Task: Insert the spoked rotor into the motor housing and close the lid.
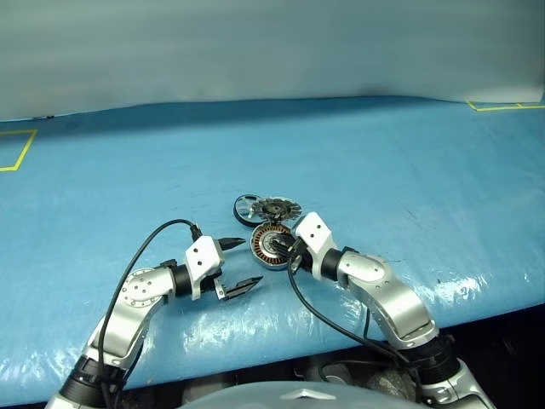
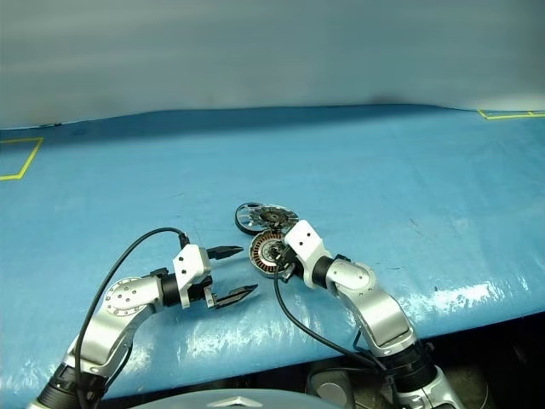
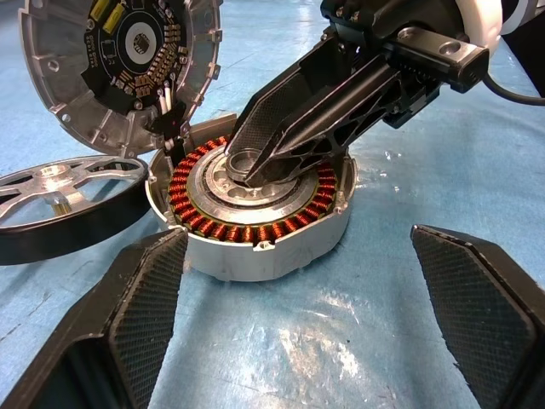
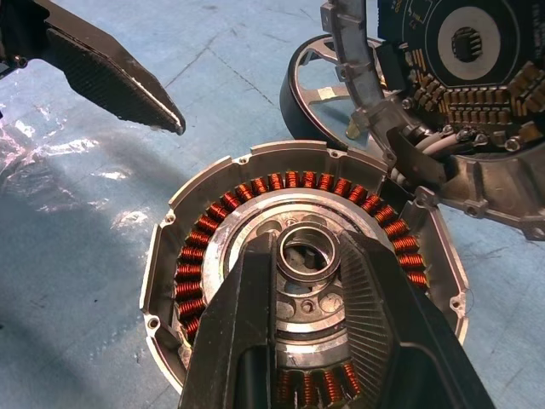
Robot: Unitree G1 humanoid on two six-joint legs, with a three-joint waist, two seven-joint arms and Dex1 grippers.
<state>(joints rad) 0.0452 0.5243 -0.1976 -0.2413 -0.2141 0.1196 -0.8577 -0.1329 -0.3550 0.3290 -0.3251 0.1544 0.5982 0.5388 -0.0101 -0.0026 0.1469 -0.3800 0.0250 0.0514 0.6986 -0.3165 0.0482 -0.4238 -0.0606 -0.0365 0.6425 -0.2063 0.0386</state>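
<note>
Nothing is fitted yet: the housing (image 3: 255,213) stands open on the worktop (image 1: 383,170), right gripper (image 4: 311,256) clamped on its centre hub. The wheel (image 3: 64,200) and lid (image 3: 119,64) lie just beside it. Left gripper (image 1: 238,266) hangs apart nearby.

No text, labels or numbers reading clearly anywhere (circuit board (image 3: 136,47) markings showing too small), nothing legible.

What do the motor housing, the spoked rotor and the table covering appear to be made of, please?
Motor housing: probably cast aluminium, matt silver-grey, ringed with glossy copper-coloured windings. Spoked rotor: bright machined-looking metal spokes inside a dark rim, perhaps coated metal. Table covering: likely a thin blue plastic sheet, judging by its wrinkles and glare.
</note>
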